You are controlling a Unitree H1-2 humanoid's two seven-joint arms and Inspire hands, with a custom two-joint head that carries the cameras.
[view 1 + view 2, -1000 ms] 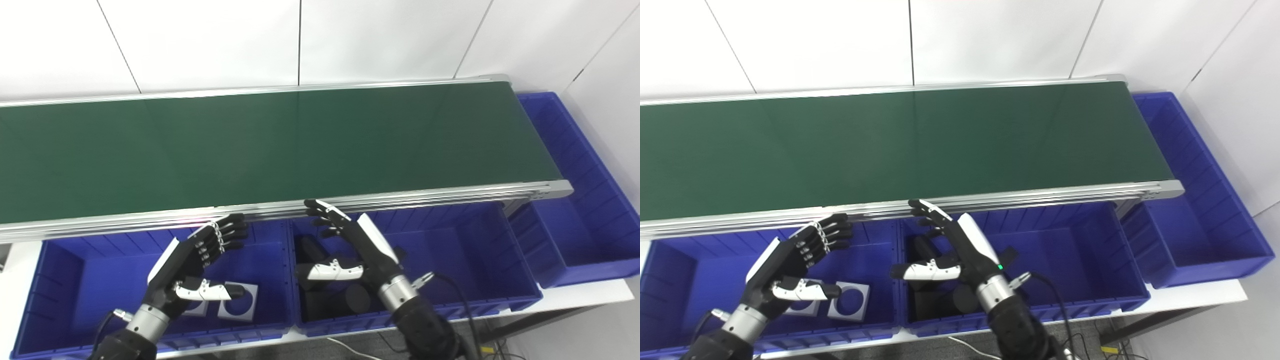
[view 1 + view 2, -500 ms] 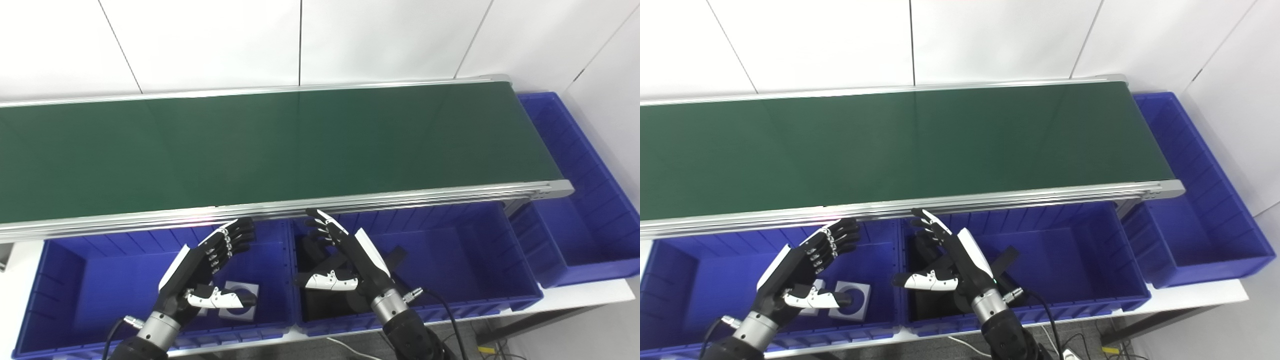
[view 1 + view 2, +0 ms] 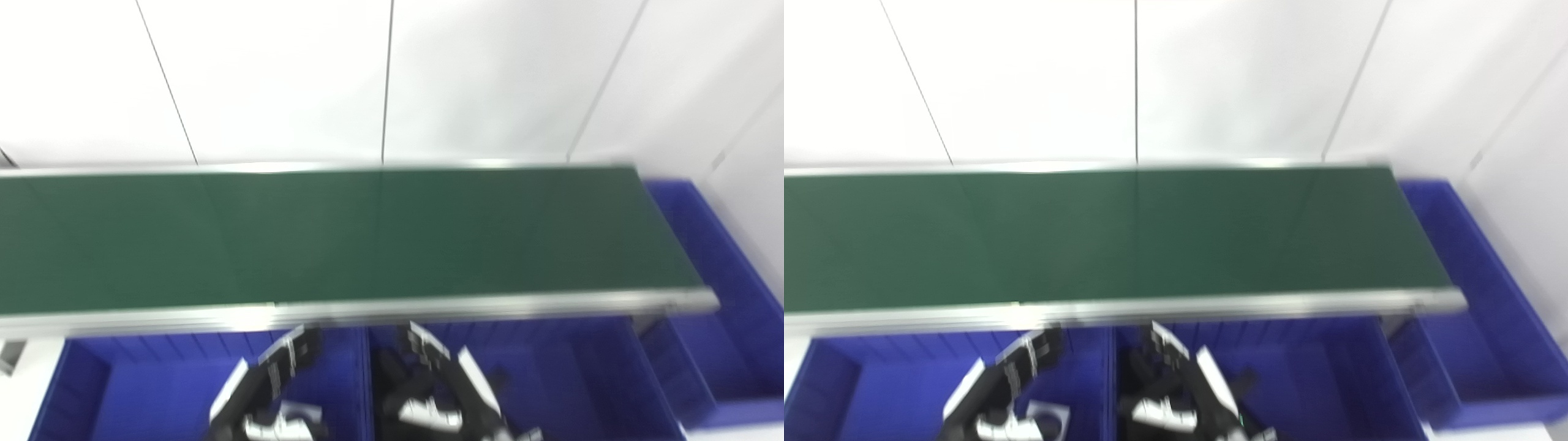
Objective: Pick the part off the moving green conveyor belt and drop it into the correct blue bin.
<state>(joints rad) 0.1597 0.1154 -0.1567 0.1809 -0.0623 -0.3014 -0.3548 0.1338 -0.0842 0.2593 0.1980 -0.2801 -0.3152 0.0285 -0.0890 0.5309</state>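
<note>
The green conveyor belt (image 3: 343,236) carried no part in view, so both hands waited just below its near rail, presumably ready for the next arrival. Below the belt's left stretch, the left hand (image 3: 269,392) hovered over the left blue bin (image 3: 110,398), fingers spread and empty, with a pale plate (image 3: 1050,419) under it. Below the belt's middle, the right hand (image 3: 441,386) hung likewise open over the middle blue bin (image 3: 582,380) (dark contents, blurred).

blur: whole view | cut off: both hands (image 3: 269,392) (image 3: 441,392) | fingers (image 3: 294,352): perhaps apart
</note>
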